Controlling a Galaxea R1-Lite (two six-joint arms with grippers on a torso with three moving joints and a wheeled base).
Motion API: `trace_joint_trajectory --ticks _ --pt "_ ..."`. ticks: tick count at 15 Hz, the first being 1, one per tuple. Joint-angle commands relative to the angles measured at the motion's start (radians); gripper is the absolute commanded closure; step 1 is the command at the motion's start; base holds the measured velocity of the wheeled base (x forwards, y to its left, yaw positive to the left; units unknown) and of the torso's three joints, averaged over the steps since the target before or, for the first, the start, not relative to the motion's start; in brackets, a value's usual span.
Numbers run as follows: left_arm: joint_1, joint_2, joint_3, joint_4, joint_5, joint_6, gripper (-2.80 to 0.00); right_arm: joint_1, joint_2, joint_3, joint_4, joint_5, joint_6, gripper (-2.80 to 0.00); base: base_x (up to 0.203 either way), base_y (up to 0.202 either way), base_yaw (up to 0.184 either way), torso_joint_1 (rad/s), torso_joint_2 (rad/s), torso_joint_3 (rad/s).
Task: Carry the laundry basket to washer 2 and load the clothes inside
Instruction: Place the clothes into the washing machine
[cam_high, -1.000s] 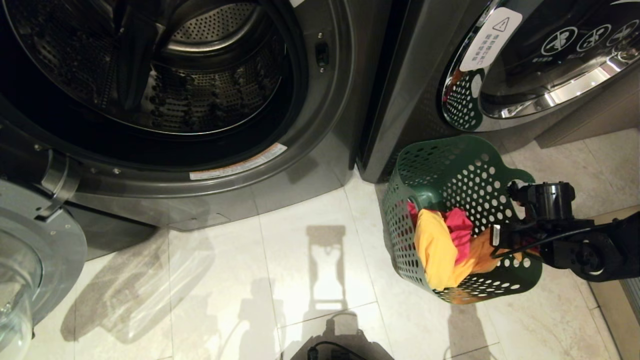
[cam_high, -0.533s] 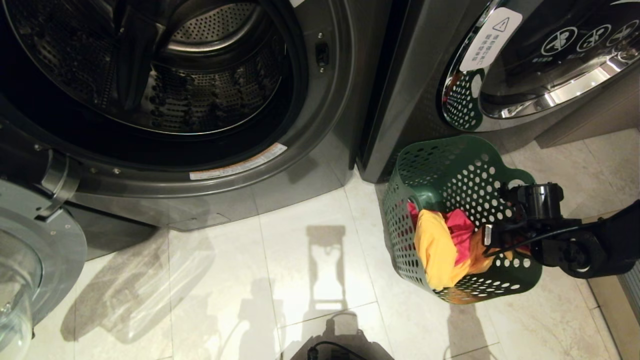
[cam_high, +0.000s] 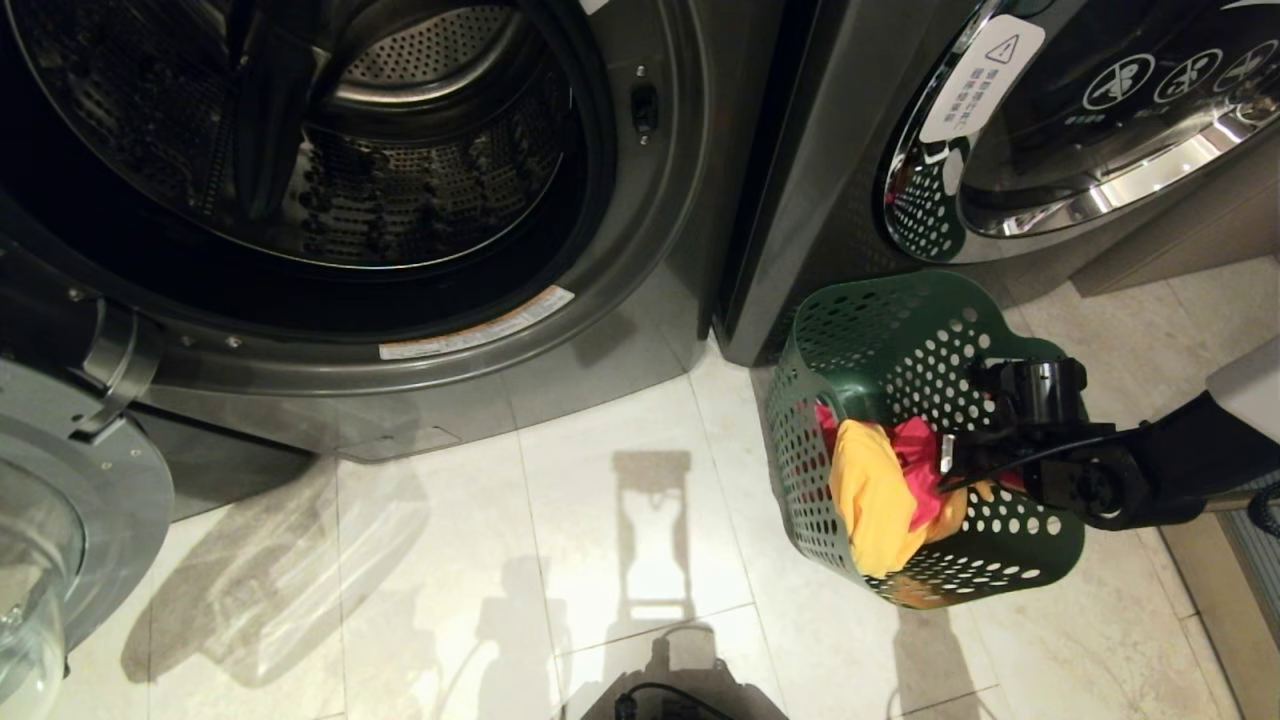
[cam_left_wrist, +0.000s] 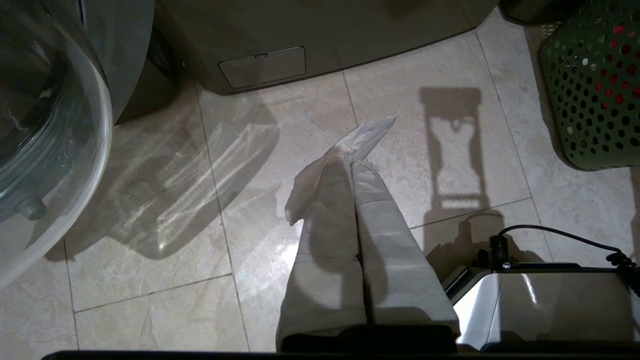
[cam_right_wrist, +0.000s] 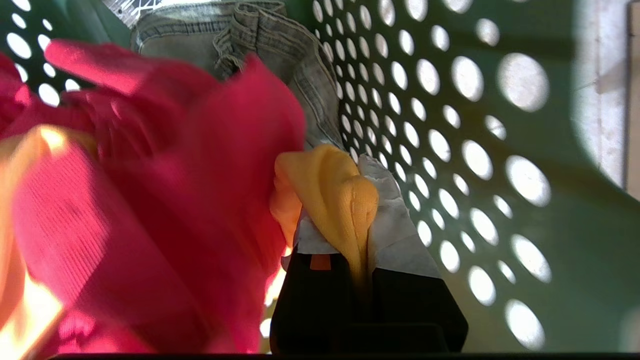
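Note:
The dark green laundry basket (cam_high: 900, 350) stands on the tiles in front of the gap between two dark grey washers. It holds yellow (cam_high: 875, 500) and pink (cam_high: 915, 455) clothes, and jeans (cam_right_wrist: 260, 35) lie deeper in. My right gripper (cam_high: 960, 468) reaches into the basket from the right. Its taped fingers are shut on a fold of yellow-orange cloth (cam_right_wrist: 340, 200) close to the perforated wall (cam_right_wrist: 500, 150). The left washer's drum (cam_high: 400, 150) is open, and the right washer's door (cam_high: 1090, 130) is closed. No numeral shows, so I cannot tell which is washer 2. My left gripper (cam_left_wrist: 352, 162) hangs shut and empty over the floor.
The open washer's glass door (cam_high: 50, 540) swings out at the lower left. My own base (cam_high: 670, 700) is at the bottom edge. A wall edge (cam_high: 1220, 620) runs close to the right of the basket. Pale tiled floor (cam_high: 600, 500) lies between the open washer and the basket.
My right arm has pushed further left into the basket, and the wrist now covers more of the orange cloth. Basket, washers and left arm have not moved.

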Motion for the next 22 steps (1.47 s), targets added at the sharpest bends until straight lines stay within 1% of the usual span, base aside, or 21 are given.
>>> trace_joint_trajectory --ticks 1,4,8,9,13,15,18,20,22 --pt "0.000 0.002 -0.001 0.000 0.001 0.000 0.00 0.009 0.039 -0.026 -0.004 -0.001 -0.003 0.00 0.000 0.000 0.000 0.000 0.00 0.000" --pt "0.000 0.002 0.001 0.000 0.000 0.000 0.00 0.015 0.077 -0.029 -0.008 -0.001 0.001 0.00 0.000 0.000 0.000 0.000 0.00 0.000" --pt "0.000 0.002 -0.001 0.000 0.000 -0.001 0.00 0.016 0.117 -0.045 -0.077 -0.001 -0.004 0.00 0.000 0.000 0.000 0.000 0.00 0.000" --pt "0.000 0.002 0.001 0.000 0.000 0.000 0.00 0.016 0.117 -0.045 -0.082 -0.003 -0.004 -2.80 0.000 0.000 0.000 0.000 0.00 0.000" --pt "0.000 0.002 0.001 0.000 0.001 0.000 0.00 0.018 0.098 -0.037 -0.109 -0.007 -0.004 -2.80 0.000 0.000 0.000 0.000 0.00 0.000" --pt "0.000 0.002 0.000 0.000 0.000 0.000 0.00 0.027 0.041 -0.030 -0.120 -0.005 -0.004 -2.80 0.000 0.000 0.000 0.000 0.00 0.000" --pt "0.000 0.002 -0.001 0.000 0.001 0.000 0.00 0.078 -0.065 -0.025 -0.116 0.001 0.000 -2.80 0.000 0.000 0.000 0.000 0.00 0.000" --pt "0.000 0.002 -0.001 0.000 0.000 0.000 0.00 0.113 -0.081 -0.005 -0.117 -0.005 0.003 -2.80 0.000 0.000 0.000 0.000 0.00 0.000" --pt "0.000 0.002 0.001 -0.001 0.000 0.000 0.00 0.119 -0.076 0.018 -0.117 -0.007 0.010 -2.80 0.000 0.000 0.000 0.000 0.00 0.000"
